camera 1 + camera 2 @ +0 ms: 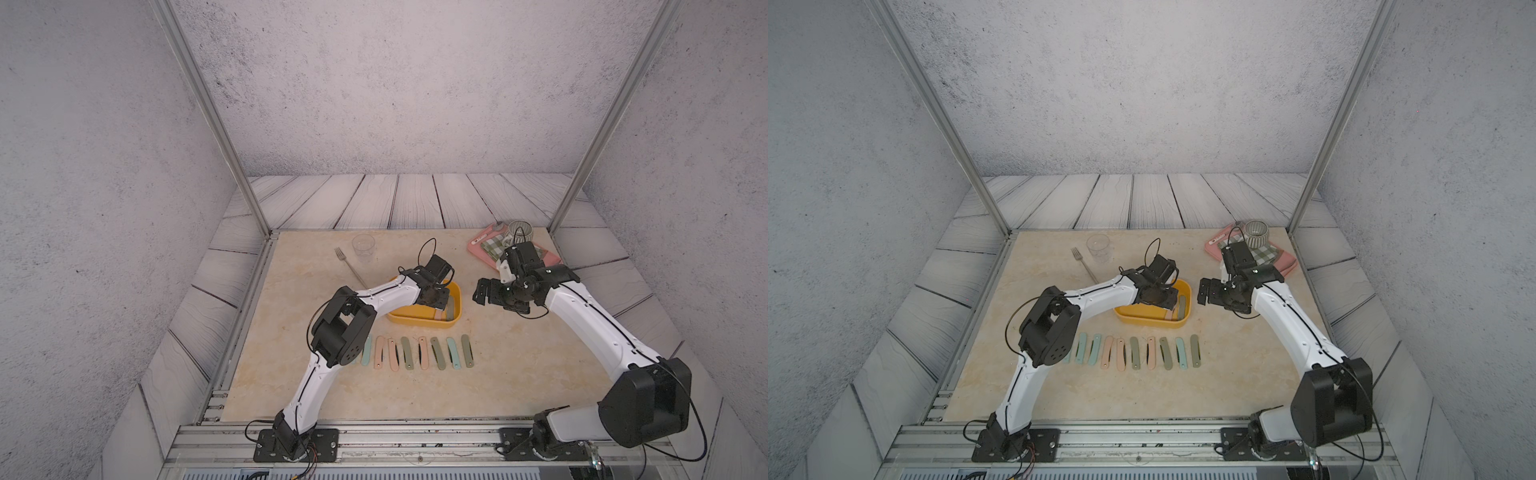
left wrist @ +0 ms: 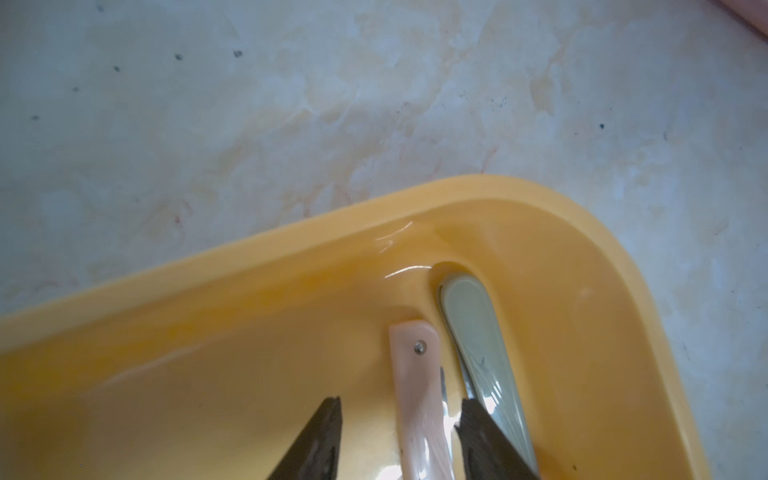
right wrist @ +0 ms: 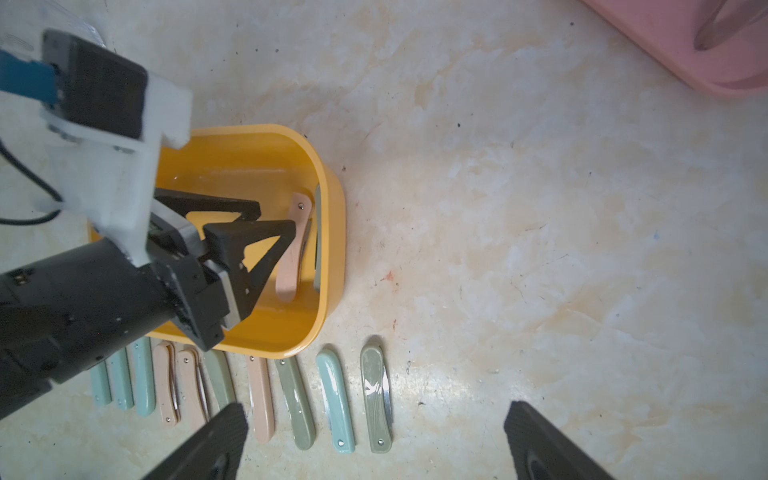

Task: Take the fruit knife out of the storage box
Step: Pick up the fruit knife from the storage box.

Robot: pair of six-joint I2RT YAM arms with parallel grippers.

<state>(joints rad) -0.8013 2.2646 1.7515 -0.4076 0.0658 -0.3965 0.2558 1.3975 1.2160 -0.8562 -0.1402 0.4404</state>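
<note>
**Left arm at the storage box.** My left tool (image 2: pixel 400 403) reaches down into the shallow yellow plastic storage box (image 2: pixel 291 237), which sits near the middle of the surface (image 1: pixel 519 374). Its jaws stand partly apart, straddling the pale pink folding fruit knife (image 2: pixel 415 365), one finger clear of it. A grey-green folding knife (image 2: pixel 478 332) lies just beside the pink one, along the box wall facing the right edge. My right tool (image 3: pixel 376 409) hovers on that same side of the box, jaws wide and holding nothing. A row of folded pastel knives (image 1: pixel 419 353) lies between the box and the near edge.
</note>
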